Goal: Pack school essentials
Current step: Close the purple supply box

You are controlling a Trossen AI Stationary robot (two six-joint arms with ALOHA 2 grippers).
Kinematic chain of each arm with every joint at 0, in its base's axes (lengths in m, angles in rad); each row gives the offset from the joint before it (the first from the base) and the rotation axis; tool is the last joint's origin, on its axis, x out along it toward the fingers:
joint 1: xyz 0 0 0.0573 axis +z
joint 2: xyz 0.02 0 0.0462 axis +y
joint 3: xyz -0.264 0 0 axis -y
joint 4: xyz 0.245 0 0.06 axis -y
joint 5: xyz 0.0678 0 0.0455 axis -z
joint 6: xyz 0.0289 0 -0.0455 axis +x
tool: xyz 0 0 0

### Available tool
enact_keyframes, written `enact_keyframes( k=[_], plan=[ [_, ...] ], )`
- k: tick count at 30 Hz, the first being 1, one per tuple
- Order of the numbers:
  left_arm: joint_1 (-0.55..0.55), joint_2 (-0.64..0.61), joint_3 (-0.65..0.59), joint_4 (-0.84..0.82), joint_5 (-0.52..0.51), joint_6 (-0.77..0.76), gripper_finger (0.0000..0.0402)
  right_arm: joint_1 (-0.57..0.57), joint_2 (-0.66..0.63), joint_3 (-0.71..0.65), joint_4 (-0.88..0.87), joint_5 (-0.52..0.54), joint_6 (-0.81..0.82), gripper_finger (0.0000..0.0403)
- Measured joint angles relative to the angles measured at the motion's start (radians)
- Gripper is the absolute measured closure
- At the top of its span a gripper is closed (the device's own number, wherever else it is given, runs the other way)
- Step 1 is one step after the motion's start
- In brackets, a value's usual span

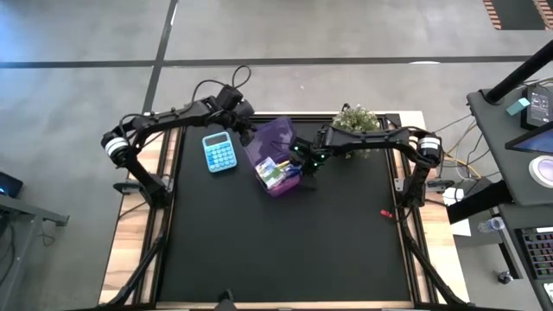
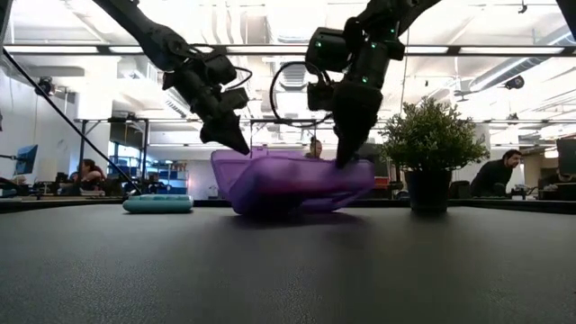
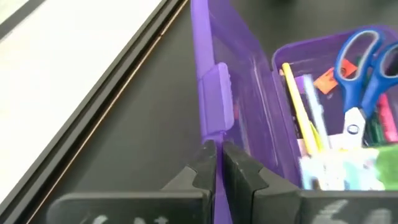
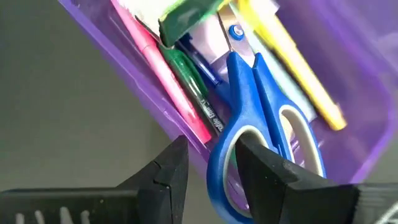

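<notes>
Nearest the front, just bare black surface (image 1: 285,250), plus a tiny red bit (image 1: 385,212) lying over by the right edge. Further in, around the middle and toward the back, an open purple case (image 1: 275,155), sitting tilted in the low view. Packed inside: blue-handled scissors (image 4: 249,118) on top, yellow pen (image 4: 292,62) on one side of them, pink pen (image 4: 168,81) and green pen (image 4: 186,71) on the other, tight along the case wall, and a green-and-white packet (image 4: 186,14) at the far end of the pile. Right jaws down at the case rim, partly open, with one scissor handle loop in the gap. Can't really tell if squeezing it or only straddling it. Left jaws on the other side, pinched nearly shut on the thin edge of the flipped-open lid (image 3: 214,93), close to its little latch tab. Just left of the case, a blue calculator (image 1: 219,152) lying flat, not touching it. Behind the case on the right, a leafy potted plant (image 1: 355,117) at the back edge. Way beyond the surface, an office room with a few people (image 2: 504,171) seated.
</notes>
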Motion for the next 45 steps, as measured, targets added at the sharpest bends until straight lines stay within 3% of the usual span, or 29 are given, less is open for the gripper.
enact_keyframes(
  k=[13,22,33,39,45],
  plan=[
    [-0.056,-0.014,-0.002,0.001,-0.015,-0.026,0.0401,0.001,0.018,-0.079,0.027,-0.003,0.043,0.0272],
    [-0.075,-0.026,0.005,0.003,-0.013,-0.029,0.0402,0.001,0.018,-0.079,0.033,0.005,0.051,0.0184],
    [-0.109,-0.026,0.004,0.032,-0.025,-0.050,0.0401,0.000,0.017,-0.003,-0.102,0.006,0.038,0.0091],
    [-0.110,-0.025,0.004,0.048,-0.024,-0.055,0.0401,0.000,0.013,0.054,-0.131,0.008,0.014,0.0084],
    [-0.110,-0.025,0.006,0.047,-0.025,-0.055,0.0401,0.000,0.022,0.024,-0.129,-0.003,0.015,0.0090]
  ],
)
